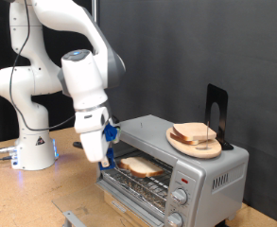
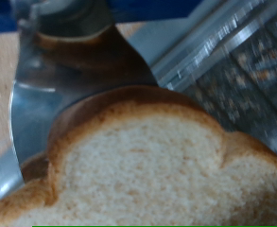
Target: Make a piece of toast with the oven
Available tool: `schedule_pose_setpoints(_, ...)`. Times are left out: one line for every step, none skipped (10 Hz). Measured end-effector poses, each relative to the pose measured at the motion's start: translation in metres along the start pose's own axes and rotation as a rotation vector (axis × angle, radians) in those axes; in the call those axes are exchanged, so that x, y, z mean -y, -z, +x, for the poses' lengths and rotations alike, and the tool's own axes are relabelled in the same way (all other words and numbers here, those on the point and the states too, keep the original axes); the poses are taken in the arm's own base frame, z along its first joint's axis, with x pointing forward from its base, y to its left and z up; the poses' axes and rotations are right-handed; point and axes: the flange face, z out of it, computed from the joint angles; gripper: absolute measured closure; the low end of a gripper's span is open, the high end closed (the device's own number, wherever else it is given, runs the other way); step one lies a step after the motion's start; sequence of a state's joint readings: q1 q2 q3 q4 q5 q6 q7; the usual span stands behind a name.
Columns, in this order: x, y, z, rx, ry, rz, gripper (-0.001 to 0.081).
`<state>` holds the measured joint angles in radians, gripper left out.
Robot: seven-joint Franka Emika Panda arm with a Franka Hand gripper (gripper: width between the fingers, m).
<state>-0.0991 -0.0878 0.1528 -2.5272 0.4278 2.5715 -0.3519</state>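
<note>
Item, as I read it: piece of toast (image 1: 140,166) lying flat on a metal spatula inside the open oven (image 1: 181,161), just beside and below my gripper (image 1: 102,157); jaw state I cannot tell.

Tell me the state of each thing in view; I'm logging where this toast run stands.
oven: door open, rack showing.
piece of toast: lying flat on a metal spatula over the oven's wire rack.
gripper: at the oven's opening, beside the piece of toast.
other bread slices: piled on a plate atop the oven.
</note>
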Motion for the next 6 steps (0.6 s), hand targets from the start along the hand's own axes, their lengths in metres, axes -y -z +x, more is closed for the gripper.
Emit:
schedule_pose_setpoints(0.0093,0.0019,0.0036,-0.003,-0.002,0.004,0.0337)
schedule_pose_setpoints(0.0146,0.0029,0.0044,0.004,-0.005,0.009,0.0337)
schedule_pose_setpoints(0.0164,0.003,0.0034,0.015,-0.012,0.014,0.0337)
schedule_pose_setpoints(0.017,0.0021,0.0011,0.035,-0.013,0.018,0.0337)
schedule_pose_setpoints(0.0163,0.0001,-0.0015,0.058,-0.001,0.002,0.0337)
schedule_pose_setpoints(0.0135,-0.002,-0.0044,0.071,0.021,-0.035,0.0337)
